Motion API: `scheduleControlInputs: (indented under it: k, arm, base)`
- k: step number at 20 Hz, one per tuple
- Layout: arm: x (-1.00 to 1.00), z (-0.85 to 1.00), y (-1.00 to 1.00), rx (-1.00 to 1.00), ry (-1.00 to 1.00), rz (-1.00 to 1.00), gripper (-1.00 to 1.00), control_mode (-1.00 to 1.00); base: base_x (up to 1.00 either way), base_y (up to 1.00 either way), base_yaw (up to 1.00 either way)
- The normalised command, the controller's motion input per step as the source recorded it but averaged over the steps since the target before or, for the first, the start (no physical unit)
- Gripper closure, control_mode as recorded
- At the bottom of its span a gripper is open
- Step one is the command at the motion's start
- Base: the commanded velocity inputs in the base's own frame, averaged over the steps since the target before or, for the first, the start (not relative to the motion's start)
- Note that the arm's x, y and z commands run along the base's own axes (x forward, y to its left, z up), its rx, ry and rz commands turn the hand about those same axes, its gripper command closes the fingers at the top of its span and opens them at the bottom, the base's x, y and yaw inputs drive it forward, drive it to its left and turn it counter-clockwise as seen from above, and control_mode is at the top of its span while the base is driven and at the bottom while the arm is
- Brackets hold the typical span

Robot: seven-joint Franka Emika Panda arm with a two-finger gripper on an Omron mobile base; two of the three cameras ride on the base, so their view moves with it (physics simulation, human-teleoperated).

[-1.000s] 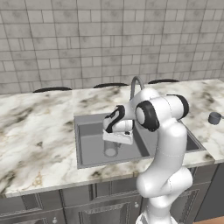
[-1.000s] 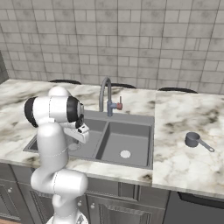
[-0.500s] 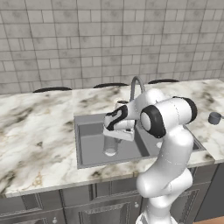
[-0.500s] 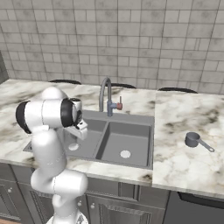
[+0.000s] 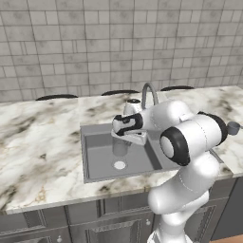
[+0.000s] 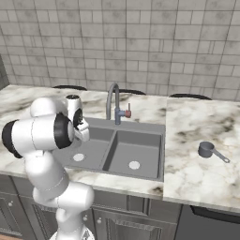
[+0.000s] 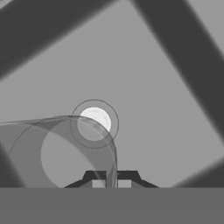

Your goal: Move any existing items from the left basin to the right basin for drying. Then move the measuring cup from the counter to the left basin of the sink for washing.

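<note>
We see the gripper pinching the tumbler's rim (fingers nearly together). It hangs above the left basin, drain at 12 o'clock of the fingertips.

Left base view: taken from behind and left of the white arm, looking forward and down across the white veined marble counter to the matte grey two-compartment sink. Right base view: the same sink and arched steel faucet from behind and right, with more counter to the right. Hand view: close, looking straight down into a grey basin at its round pale drain.
</note>
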Motion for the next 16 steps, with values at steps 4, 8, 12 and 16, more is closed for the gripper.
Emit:
scheduleControlInputs:
  k: [4,8,12,16]
  arm:
    - [0.00,0.61,0.00,-0.06,0.00,-0.09,1.00,-1.00]
    - [-0.01,0.54,0.00,-0.05,0.00,-0.06,1.00,-1.00]
    - [-0.10,0.51,0.00,-0.04,0.00,-0.05,1.00,-1.00]
    - [-0.20,0.42,-0.05,-0.01,0.00,-0.04,1.00,-1.00]
  base:
    - [0.00,0.00,0.00]
    - [0.00,0.00,0.00]
    - [0.00,0.00,0.00]
    - [0.00,0.00,0.00]
